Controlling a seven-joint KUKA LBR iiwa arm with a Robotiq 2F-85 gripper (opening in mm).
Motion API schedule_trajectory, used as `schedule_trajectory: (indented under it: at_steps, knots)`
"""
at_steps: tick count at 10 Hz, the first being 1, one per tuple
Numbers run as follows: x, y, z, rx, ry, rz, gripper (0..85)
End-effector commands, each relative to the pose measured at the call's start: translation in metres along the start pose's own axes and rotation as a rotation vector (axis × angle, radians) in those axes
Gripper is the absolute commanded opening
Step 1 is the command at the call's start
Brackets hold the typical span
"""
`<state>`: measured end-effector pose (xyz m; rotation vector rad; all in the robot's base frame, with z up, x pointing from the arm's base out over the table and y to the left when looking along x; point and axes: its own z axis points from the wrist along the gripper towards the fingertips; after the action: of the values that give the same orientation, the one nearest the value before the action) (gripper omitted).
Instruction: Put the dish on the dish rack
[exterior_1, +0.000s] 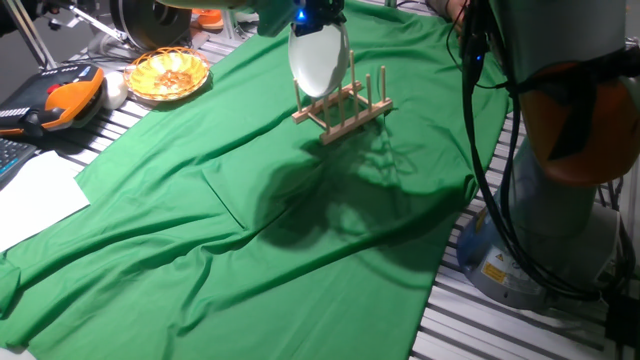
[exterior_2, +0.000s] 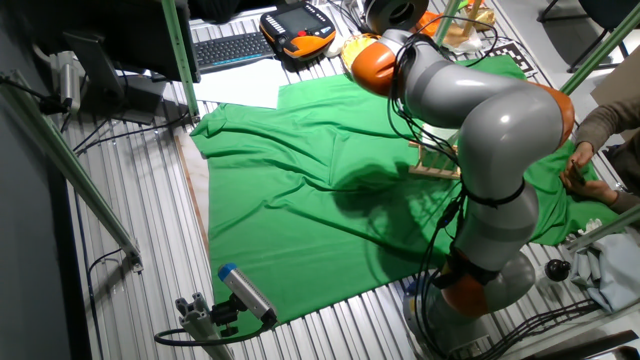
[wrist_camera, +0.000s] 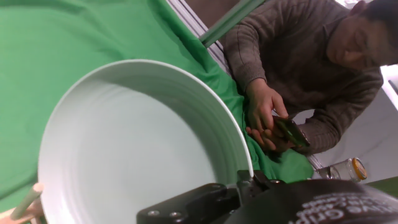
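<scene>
Pinched the plate (exterior_1: 319, 60) by its upper rim in the gripper (exterior_1: 312, 18), upright, lower edge among the pegs of the rack (exterior_1: 344, 110). Risked striking a peg, tipping the light rack on the green cloth (exterior_1: 250, 200), if released off-slot.

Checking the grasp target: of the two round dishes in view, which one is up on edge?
The white dish, held edge-up over the dish rack. The orange woven basket sits flat, far off.

one fixed view sits low and close, looking across the green cloth (exterior_1: 250, 200) at the dish rack (exterior_1: 345, 110). the other fixed view looks down from higher, farther back. hand view hugs the dish (wrist_camera: 137, 155).
</scene>
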<state>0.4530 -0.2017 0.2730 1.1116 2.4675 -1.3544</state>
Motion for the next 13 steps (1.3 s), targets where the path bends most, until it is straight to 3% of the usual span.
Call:
schedule_trajectory:
  at_steps: [1, 13]
  knots:
    - [0.0006, -0.0002, -0.0010, 0.000, 0.000, 0.003, 0.0]
    - [0.0032, -0.0011, -0.0043, -0.035, -0.002, 0.006, 0.0]
